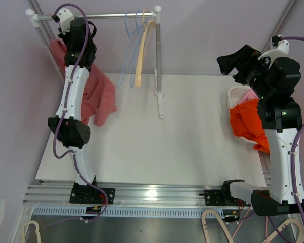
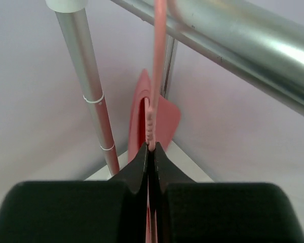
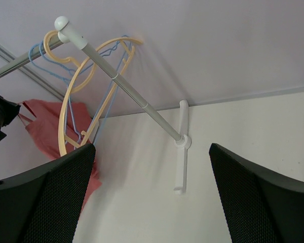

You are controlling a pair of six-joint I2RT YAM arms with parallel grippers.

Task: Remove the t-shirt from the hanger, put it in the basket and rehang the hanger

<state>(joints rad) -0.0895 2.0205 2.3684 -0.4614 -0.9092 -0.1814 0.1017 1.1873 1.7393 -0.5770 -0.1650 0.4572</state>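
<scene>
Black padded jaws of the left claw [image 2: 150, 152] are pressed fully together on the thin pink plastic hanger [image 2: 156, 81]. They pinch its neck just below where it runs up to the silver metal rail [image 2: 243, 35]. From where I stand, gripping the plastic rather than the cloth looks deliberate. It would keep the hanger from swinging, or let it be lifted off the rail, so the garment can be worked free.

Below that grip the salmon-red t-shirt [image 1: 99, 93] is on the hanger at the far left end of the rack. It drapes down beside the left arm towards the white table [image 1: 167, 152]. Part of it is hidden behind the arm, so I cannot tell how the collar sits on the hanger's shoulders.

Further right along the rail hang a bare yellow hanger [image 1: 142, 55] and thin blue wire hangers [image 1: 127, 50], bunched near the right-hand upright post [image 1: 158, 55].

Well apart, at the right side of the table, the right claw [image 3: 152, 152] stands spread wide with nothing in it, turned to face the rack. It hovers above a white plastic basket [image 1: 236, 93] holding an orange garment [image 1: 248, 124]. My guess is that finished clothes go there and that this arm is waiting to pull the shirt.
</scene>
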